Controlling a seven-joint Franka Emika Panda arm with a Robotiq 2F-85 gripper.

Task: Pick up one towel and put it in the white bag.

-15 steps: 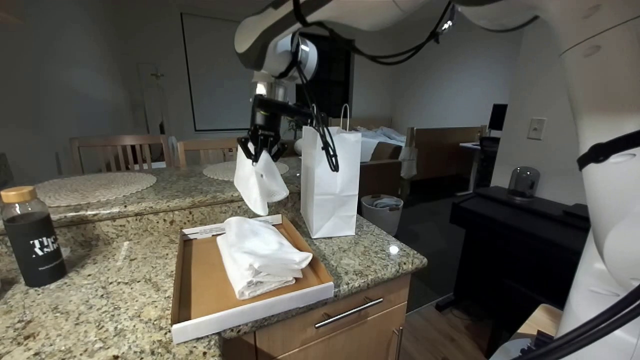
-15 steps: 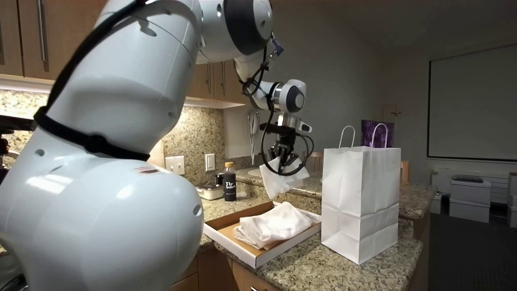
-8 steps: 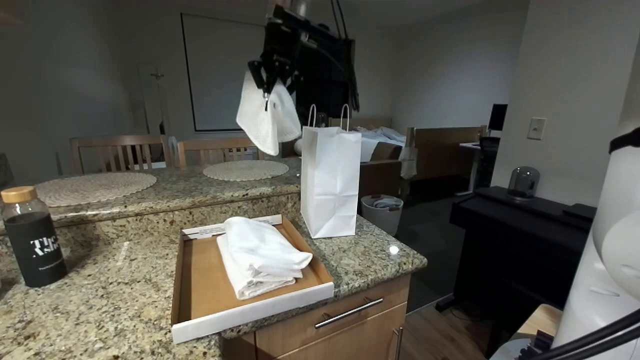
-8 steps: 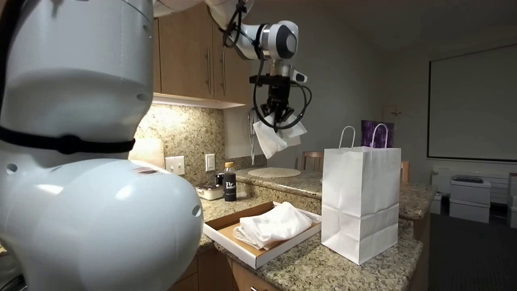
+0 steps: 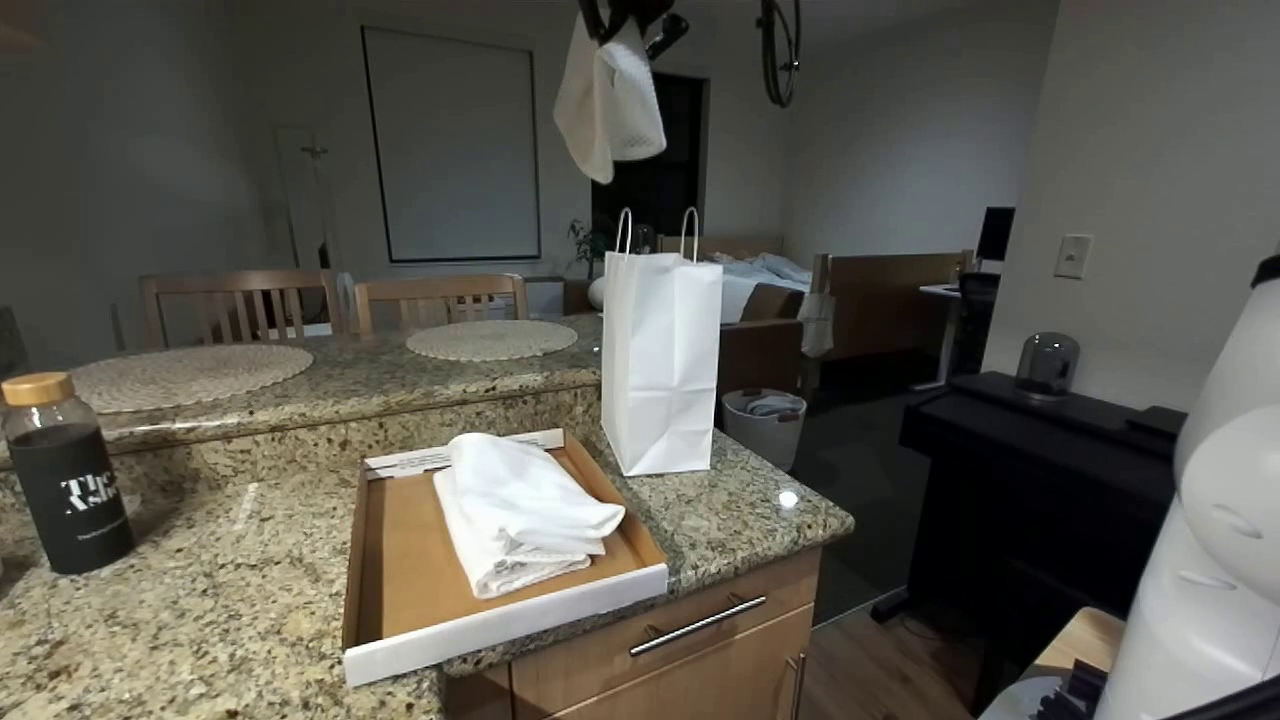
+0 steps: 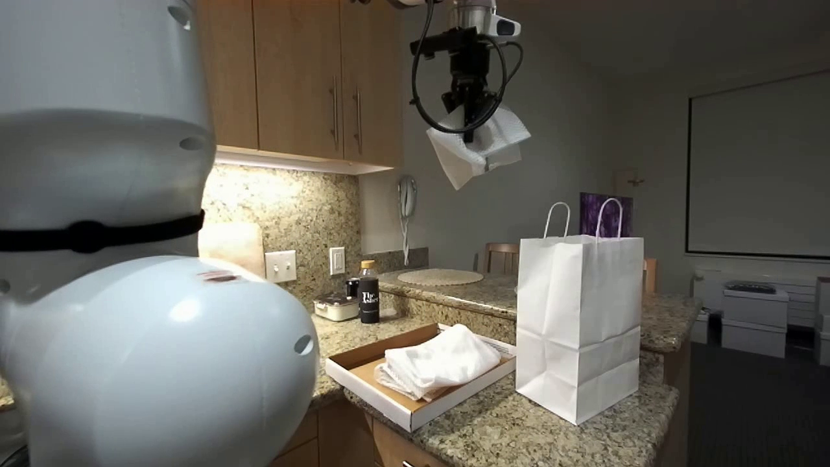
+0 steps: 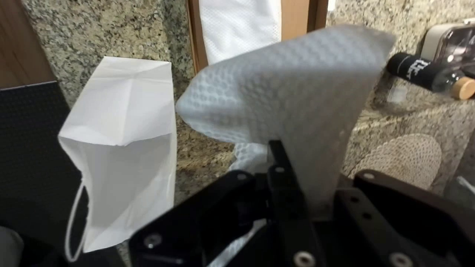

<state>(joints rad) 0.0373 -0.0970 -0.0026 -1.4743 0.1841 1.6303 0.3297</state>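
Your tool (image 6: 468,136) pinches the towel (image 5: 610,110), high but not yet over the white bag (image 6: 577,324) near an edge of the counter (image 6: 506,428). Shift toward that edge, centre it between the handles (image 6: 609,200), lower it inside, then release.

Lower countertop (image 5: 230,600): cardboard tray (image 5: 405,560) with a towel pile (image 5: 525,500) in it. Paper bag (image 5: 660,370) stands on same countertop, right of tray in both exterior views. Water bottle (image 5: 70,490) left of tray in an exterior view. Raised ledge (image 5: 360,375) runs behind; two placemats (image 5: 490,341) on it, chairs (image 5: 440,286) beyond. Gripper (image 6: 469,130) overhead, hanging towel (image 6: 454,159) in its grip, both higher than paper bag in both exterior views. In wrist view paper bag lies left of hanging towel.
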